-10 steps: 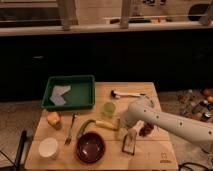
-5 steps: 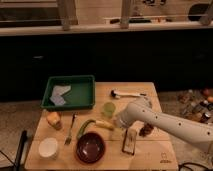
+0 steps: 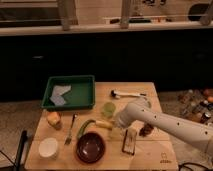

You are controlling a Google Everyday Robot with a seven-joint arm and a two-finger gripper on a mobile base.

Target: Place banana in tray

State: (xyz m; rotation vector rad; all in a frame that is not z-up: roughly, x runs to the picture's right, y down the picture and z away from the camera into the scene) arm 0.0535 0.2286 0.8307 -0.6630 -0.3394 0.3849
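The small pale yellow banana (image 3: 103,124) lies on the wooden table just above the dark red bowl (image 3: 90,147) and beside a green curved pod (image 3: 84,128). The dark green tray (image 3: 88,93) sits at the table's back left with a grey-blue cloth (image 3: 61,94) inside. My gripper (image 3: 116,131) hangs from the white arm, which reaches in from the right. It is low over the table, right next to the banana's right end. I cannot tell whether it touches the banana.
A green cup (image 3: 108,109) stands just behind the banana. A round yellow-orange fruit (image 3: 53,118), a fork (image 3: 70,131) and a white cup (image 3: 48,147) are at the left. A white-handled tool (image 3: 127,93) lies at the back; a boxy object (image 3: 129,141) lies by the gripper.
The arm has moved a little to the left, bringing the gripper closer to the banana. The objects on the table have not moved.
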